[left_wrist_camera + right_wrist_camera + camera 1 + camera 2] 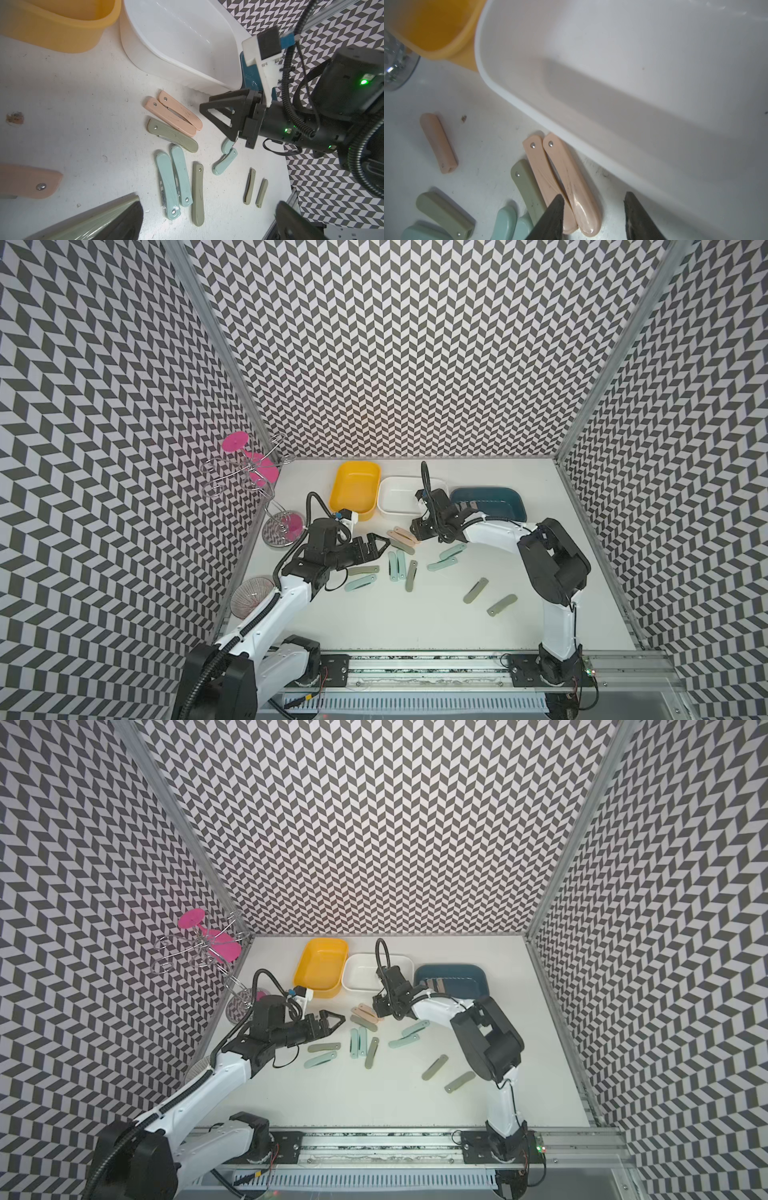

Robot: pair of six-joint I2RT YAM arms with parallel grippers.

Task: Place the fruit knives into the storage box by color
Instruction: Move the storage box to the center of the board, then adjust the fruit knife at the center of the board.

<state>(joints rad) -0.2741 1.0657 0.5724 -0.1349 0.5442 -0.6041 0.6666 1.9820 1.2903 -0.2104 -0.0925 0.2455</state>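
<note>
Risk of a double pick
Your right gripper (593, 196), half open and empty, hangs over two touching peach-pink knives (564, 178) on the table (374, 626); closing may catch both or bump the white box (612, 83). Left gripper (380, 551) stands wide open.

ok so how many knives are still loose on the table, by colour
peach knives: 3
mint knives: 5
sage knives: 5
total: 13
not counted: those in the blue box
</note>
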